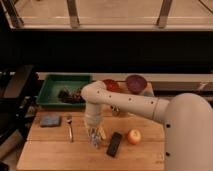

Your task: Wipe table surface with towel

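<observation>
The light-brown wooden table surface (55,147) fills the lower middle of the camera view. A small blue-grey folded towel (50,120) lies flat on it near the left edge. My white arm reaches in from the right, and my gripper (93,136) points straight down at the middle of the table, close to or touching the wood. It is about a hand's width to the right of the towel and apart from it. A yellow item (102,133) lies right beside the gripper.
A metal spoon (70,128) lies between the towel and the gripper. A black flat device (114,144) and an apple (134,136) lie right of the gripper. A green tray (52,82) holding dark items, a red bowl (111,85) and a purple bowl (135,82) stand at the back.
</observation>
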Action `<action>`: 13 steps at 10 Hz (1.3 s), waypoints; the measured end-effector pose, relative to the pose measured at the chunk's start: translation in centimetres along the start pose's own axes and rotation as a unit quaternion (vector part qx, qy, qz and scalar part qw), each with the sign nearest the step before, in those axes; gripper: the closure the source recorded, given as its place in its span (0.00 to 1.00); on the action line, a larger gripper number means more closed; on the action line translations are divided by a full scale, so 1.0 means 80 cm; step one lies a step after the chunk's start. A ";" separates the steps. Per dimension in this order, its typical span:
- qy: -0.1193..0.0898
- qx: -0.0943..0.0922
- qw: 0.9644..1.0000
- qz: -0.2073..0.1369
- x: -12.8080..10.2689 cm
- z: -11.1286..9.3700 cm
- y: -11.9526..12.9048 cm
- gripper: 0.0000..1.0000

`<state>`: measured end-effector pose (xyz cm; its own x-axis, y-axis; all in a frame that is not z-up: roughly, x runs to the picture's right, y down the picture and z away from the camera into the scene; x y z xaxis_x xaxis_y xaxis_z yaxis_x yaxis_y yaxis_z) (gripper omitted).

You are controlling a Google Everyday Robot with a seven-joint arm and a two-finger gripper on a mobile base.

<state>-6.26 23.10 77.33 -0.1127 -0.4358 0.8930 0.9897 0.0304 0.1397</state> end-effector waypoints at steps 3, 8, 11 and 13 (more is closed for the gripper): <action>0.003 -0.005 0.999 -0.032 0.034 -0.005 -0.044 0.92; -0.007 0.017 0.996 -0.085 0.021 0.026 -0.093 0.92; -0.011 0.033 0.997 -0.069 -0.018 0.042 -0.069 0.92; -0.001 0.036 0.998 -0.044 -0.031 0.031 -0.034 0.92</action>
<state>-8.87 26.32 75.83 -0.1984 -0.4370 0.8773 0.9672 0.0575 0.2473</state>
